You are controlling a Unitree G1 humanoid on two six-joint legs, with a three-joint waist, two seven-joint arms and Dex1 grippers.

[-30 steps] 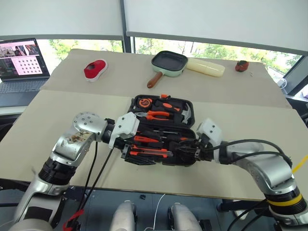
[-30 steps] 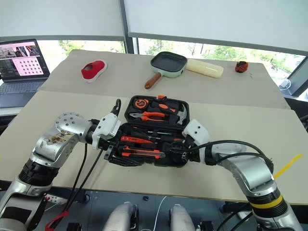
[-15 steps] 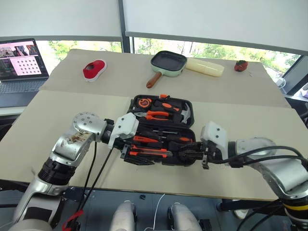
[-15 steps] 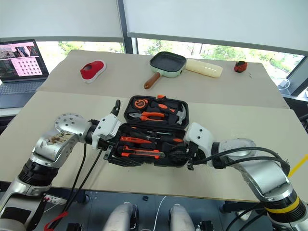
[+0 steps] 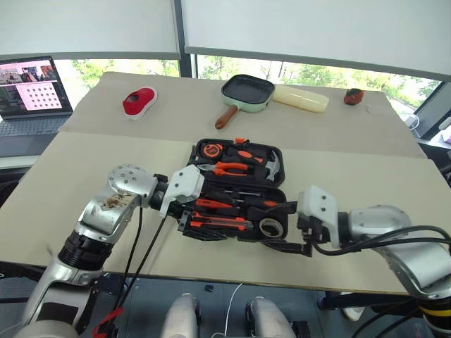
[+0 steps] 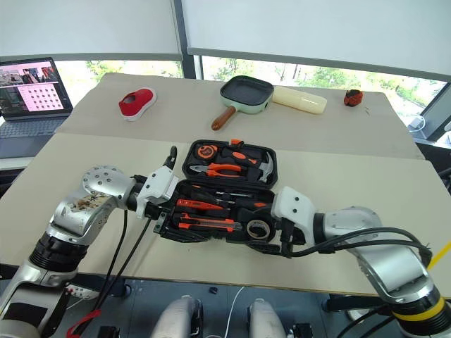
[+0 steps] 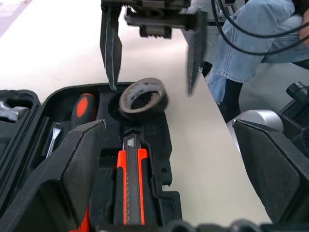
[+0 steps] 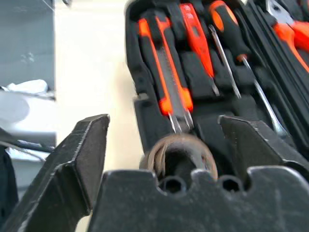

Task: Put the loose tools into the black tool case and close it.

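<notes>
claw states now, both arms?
Left claw: open, holding nothing, at the black tool case.
Right claw: open, roll of tape released.

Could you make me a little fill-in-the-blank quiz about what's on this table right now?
1. The roll of tape lies inside the open black ____.
2. The right gripper has its fingers ____, apart from the tape.
3. The pan at the far side of the table is ____ in colour.
4. The knife lies ____ the tape in the case.

Missing words: case; open; green; beside
</notes>
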